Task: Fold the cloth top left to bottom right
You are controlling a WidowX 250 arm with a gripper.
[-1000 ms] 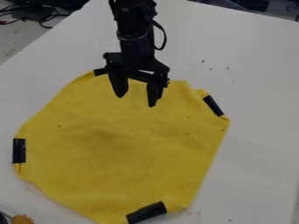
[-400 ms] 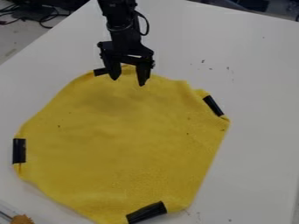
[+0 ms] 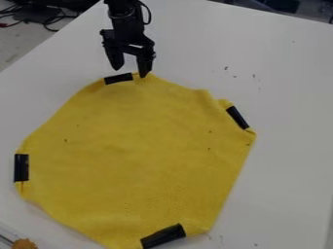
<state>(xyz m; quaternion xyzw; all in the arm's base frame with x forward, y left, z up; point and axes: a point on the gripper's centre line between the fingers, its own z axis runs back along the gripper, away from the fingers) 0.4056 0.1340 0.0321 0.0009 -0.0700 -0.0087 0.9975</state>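
Observation:
My gripper (image 3: 130, 72) hangs at the cloth's upper edge, close to the black tape patch there, its two fingers apart with nothing held between them. The yellow cloth (image 3: 137, 151) lies spread out flat on the white table, roughly many-sided in outline. Black patches mark its edges: one at the top (image 3: 118, 78), one at the upper right (image 3: 237, 117), one at the left (image 3: 21, 168) and one at the bottom (image 3: 163, 236). The right fingertip overlaps the cloth's top edge in this view; whether it touches cannot be told.
The white table (image 3: 280, 97) extends around the cloth, with small dark specks to the upper right. An orange-brown object (image 3: 25, 244) sits at the bottom left corner beside a clear-looking edge. Dark cables (image 3: 48, 19) lie beyond the table at the upper left.
The gripper has moved up and left in the view, from over the cloth's upper part to its top edge, uncovering the top black patch. The cloth keeps its place.

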